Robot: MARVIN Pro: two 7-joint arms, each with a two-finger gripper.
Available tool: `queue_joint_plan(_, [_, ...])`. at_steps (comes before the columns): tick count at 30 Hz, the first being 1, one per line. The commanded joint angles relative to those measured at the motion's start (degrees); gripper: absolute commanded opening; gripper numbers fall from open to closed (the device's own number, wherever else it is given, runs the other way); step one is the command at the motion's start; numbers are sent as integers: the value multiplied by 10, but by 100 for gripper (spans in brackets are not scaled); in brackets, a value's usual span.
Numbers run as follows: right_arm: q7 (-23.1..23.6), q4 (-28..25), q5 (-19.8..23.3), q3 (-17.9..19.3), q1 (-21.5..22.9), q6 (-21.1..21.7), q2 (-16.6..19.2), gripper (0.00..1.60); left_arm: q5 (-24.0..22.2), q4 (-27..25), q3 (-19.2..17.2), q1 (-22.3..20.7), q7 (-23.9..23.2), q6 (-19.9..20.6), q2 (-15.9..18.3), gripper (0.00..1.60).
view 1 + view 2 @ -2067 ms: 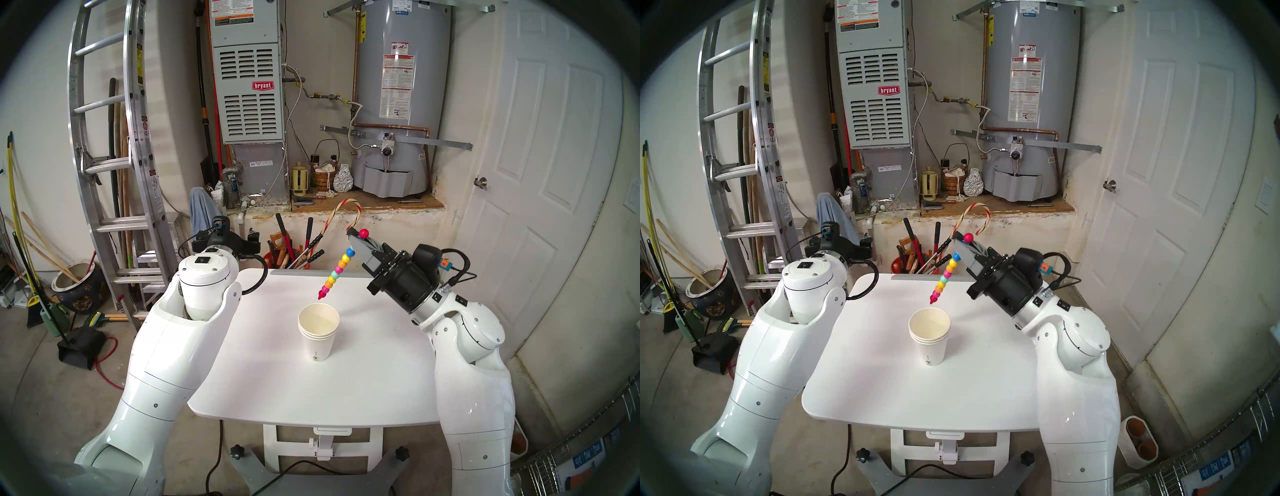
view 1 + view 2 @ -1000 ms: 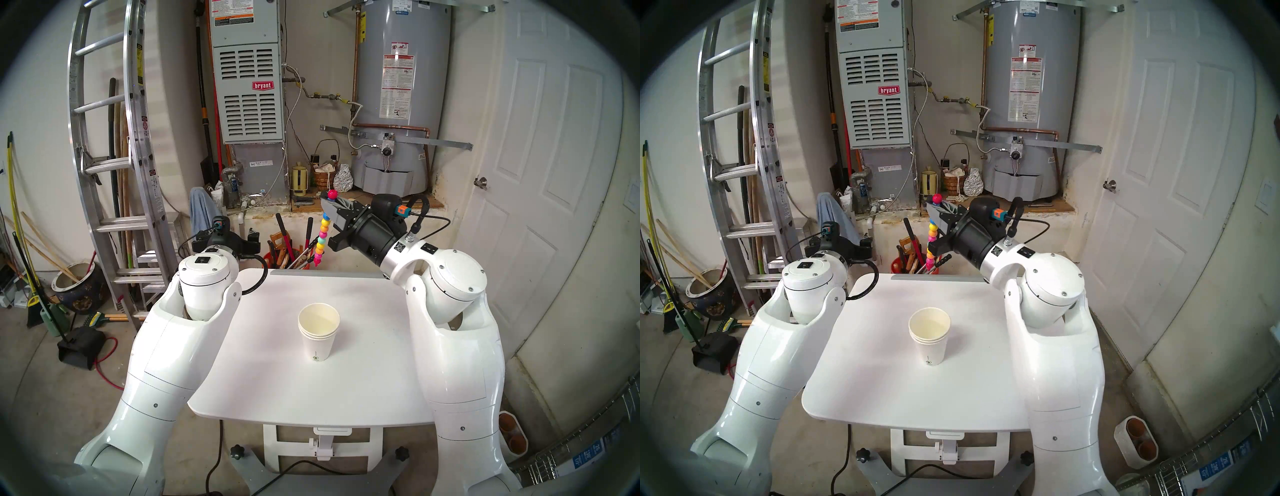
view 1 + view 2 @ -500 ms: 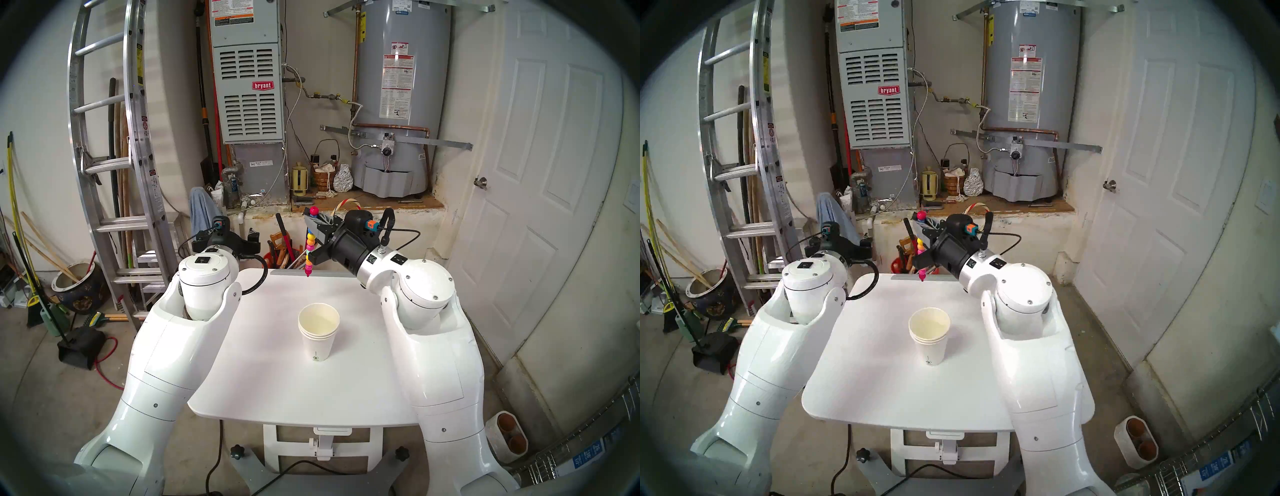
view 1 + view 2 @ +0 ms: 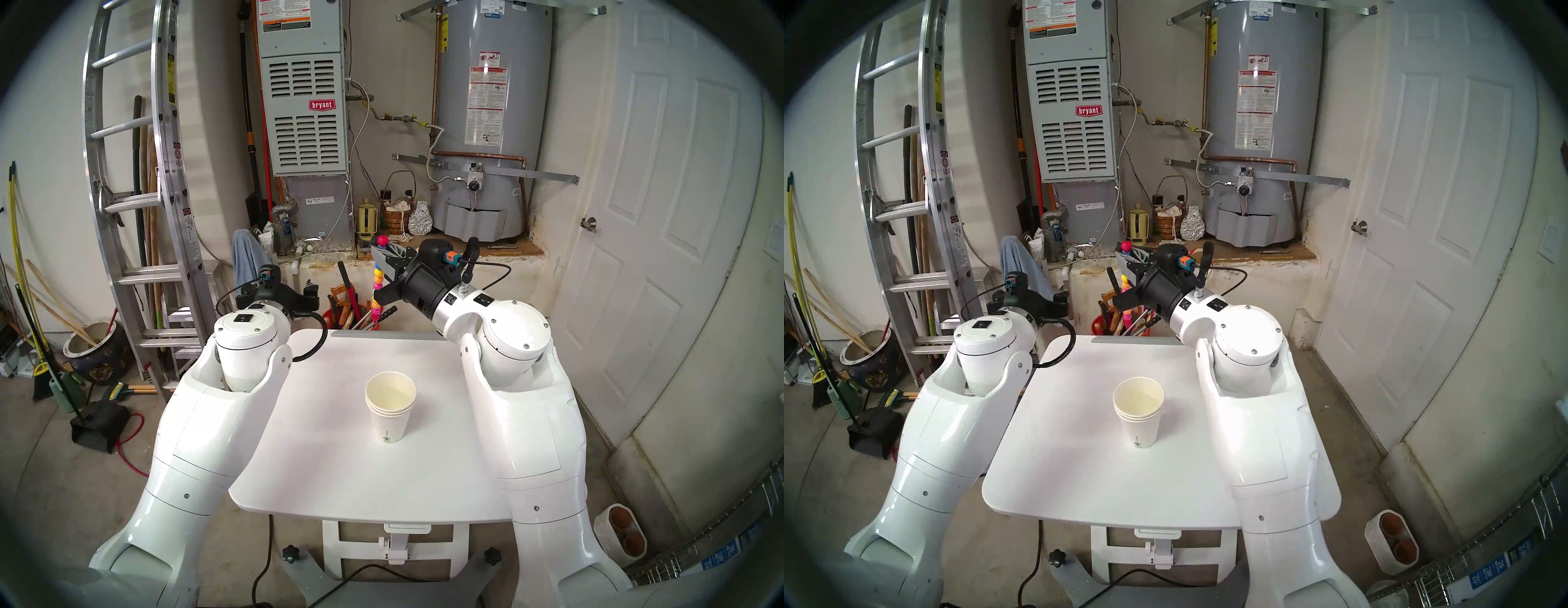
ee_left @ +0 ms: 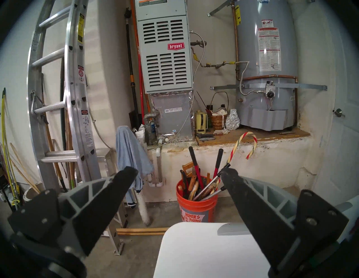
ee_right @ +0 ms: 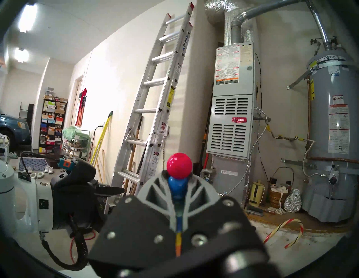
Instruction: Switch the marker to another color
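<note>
The marker (image 4: 376, 280) is a slim stick of coloured beads with a red ball on top. It hangs nearly upright, tip down, beyond the table's far edge and in front of the tool bucket. It also shows in the other head view (image 4: 1124, 280) and the right wrist view (image 6: 179, 165). My right gripper (image 4: 388, 254) is shut on the marker just under the red ball, also seen in the right wrist view (image 6: 177, 181). My left gripper (image 5: 177, 172) is open and empty at the table's far left corner (image 4: 312, 294). The marker is out of the left wrist view.
A stack of white paper cups (image 4: 390, 407) stands mid-table on the white table (image 4: 339, 467). An orange bucket (image 5: 196, 205) of long-handled tools stands on the floor behind the table. A striped candy cane (image 5: 242, 143) rises from it. A ladder (image 4: 140, 191) leans at the left.
My right gripper carried the marker from just above the cup up and to the left, past the table's far edge, then raised it a little. My left arm shifted slightly.
</note>
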Motion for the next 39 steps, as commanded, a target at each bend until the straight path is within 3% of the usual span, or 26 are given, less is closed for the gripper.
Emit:
queue_joint_plan(1, [9, -3, 11, 7, 35, 5, -4, 0, -23, -28, -21, 9, -53, -18, 48, 160])
queue_joint_plan(8, [22, 5, 21, 13, 52, 16, -10, 0, -34, -13, -40, 23, -126, -54, 86, 160])
queue_joint_plan(20, [31, 62, 14, -5, 95, 12, -22, 0, -56, -16, -62, 51, -221, -112, 103, 160])
queue_joint_plan(39, [27, 122, 12, -17, 128, -18, -33, 0, -53, -58, -68, 109, -268, -154, 116, 160])
